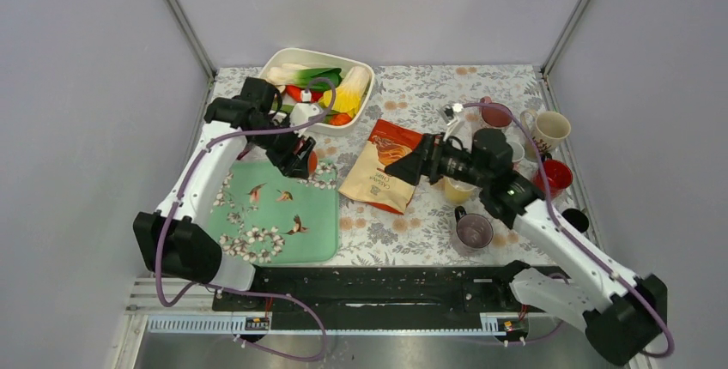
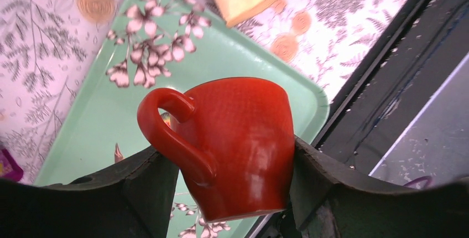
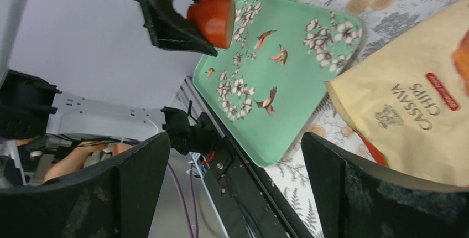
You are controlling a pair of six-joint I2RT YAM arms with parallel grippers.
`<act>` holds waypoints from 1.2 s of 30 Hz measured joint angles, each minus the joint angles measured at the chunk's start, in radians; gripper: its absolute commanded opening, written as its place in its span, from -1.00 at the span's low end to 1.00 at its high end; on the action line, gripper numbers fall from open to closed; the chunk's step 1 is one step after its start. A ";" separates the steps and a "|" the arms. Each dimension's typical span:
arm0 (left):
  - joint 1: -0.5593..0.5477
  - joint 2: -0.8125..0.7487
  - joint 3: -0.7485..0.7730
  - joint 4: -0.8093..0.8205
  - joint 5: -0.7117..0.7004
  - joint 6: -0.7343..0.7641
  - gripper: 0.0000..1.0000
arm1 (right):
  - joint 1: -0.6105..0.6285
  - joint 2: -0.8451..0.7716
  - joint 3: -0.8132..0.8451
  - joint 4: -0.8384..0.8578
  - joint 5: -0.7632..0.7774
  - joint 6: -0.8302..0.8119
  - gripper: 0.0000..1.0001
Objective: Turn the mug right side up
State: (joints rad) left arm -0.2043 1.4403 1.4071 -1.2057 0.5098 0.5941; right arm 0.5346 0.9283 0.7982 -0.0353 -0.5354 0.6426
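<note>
1. Left tool point(image 1: 296, 159): clamped on the red mug point(image 2: 238, 144), one finger on each side of the body. The handle sticks out free beside one finger.
2. The mug hangs in the air over the far end of the green tray point(image 1: 318, 232) and does not touch it. The tray sits at the near left corner of the bench.
3. The right wrist view shows the mouth facing sideways, so the mug is tipped, not upright. Judged: mid-turn, roll not finished.
4. Do it well: finish the wrist roll until the mouth faces up, and only then lower. The fingers look to sit on a smooth tapered wall, so it may slip. Rotate slowly and hold the squeeze.
5. Set the base flat on a bare part of the tray. Then open and lift straight up so the fingers miss the handle.
6. A chips bag point(image 1: 373, 184) lies just right of the tray, mid-bench. Keep the mug off it.
7. Right tool point(image 1: 397, 166): spread wide, holding nothing, over the chips bag and near the left tool. Moving in to take the mug from the left tool, so a swing to the right could hit it.
8. Other cups point(image 1: 549, 129) are bunched along the right edge, not involved.
</note>
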 measured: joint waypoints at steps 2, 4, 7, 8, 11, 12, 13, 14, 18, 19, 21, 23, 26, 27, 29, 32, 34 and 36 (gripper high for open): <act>-0.019 -0.007 0.051 -0.026 0.027 -0.005 -1.00 | 0.035 0.090 0.000 0.071 0.003 0.042 0.93; -0.040 -0.014 0.093 -0.044 0.051 -0.014 -1.00 | 0.075 0.184 0.013 0.135 0.004 0.087 0.90; -0.083 -0.028 0.130 -0.066 0.082 -0.030 -1.00 | 0.127 0.300 0.042 0.256 -0.009 0.168 0.86; -0.100 -0.031 0.141 -0.076 0.089 -0.040 -1.00 | 0.138 0.338 0.059 0.312 -0.013 0.207 0.86; -0.140 -0.032 0.175 -0.093 0.102 -0.060 -1.00 | 0.159 0.368 0.086 0.377 -0.021 0.250 0.86; -0.151 -0.032 0.185 -0.095 0.106 -0.066 -1.00 | 0.165 0.378 0.100 0.402 -0.026 0.267 0.86; -0.164 -0.032 0.197 -0.096 0.110 -0.073 -1.00 | 0.172 0.386 0.114 0.426 -0.032 0.281 0.85; -0.175 -0.032 0.209 -0.096 0.113 -0.080 -1.00 | 0.178 0.393 0.124 0.447 -0.036 0.295 0.85; -0.217 -0.032 0.251 -0.091 0.119 -0.111 -1.00 | 0.197 0.418 0.137 0.529 -0.060 0.356 0.77; -0.227 -0.032 0.259 -0.089 0.120 -0.117 -1.00 | 0.198 0.425 0.137 0.546 -0.063 0.371 0.75; -0.246 -0.031 0.270 -0.085 0.122 -0.125 -1.00 | 0.199 0.438 0.137 0.576 -0.075 0.404 0.66; -0.260 -0.029 0.280 -0.085 0.128 -0.129 -1.00 | 0.204 0.447 0.137 0.618 -0.089 0.435 0.49; -0.274 -0.017 0.297 -0.093 0.147 -0.132 -1.00 | 0.212 0.451 0.137 0.680 -0.110 0.484 0.21; -0.274 -0.014 0.302 -0.094 0.156 -0.133 -1.00 | 0.212 0.452 0.137 0.705 -0.114 0.500 0.04; -0.274 -0.011 0.315 -0.094 0.177 -0.134 -1.00 | 0.214 0.458 0.137 0.746 -0.116 0.530 -0.19; -0.275 -0.013 0.333 -0.095 0.205 -0.132 -1.00 | 0.214 0.476 0.137 0.782 -0.117 0.573 -0.27; -0.275 -0.014 0.335 -0.095 0.217 -0.132 -1.00 | 0.214 0.485 0.137 0.806 -0.119 0.600 -0.29; -0.274 -0.014 0.336 -0.095 0.224 -0.132 -1.00 | 0.214 0.491 0.137 0.819 -0.121 0.615 -0.36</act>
State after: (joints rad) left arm -0.4782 1.4261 1.7428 -1.3003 0.7334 0.4625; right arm 0.7483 1.4193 0.9352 0.7841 -0.6563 1.2579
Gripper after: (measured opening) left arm 0.677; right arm 0.365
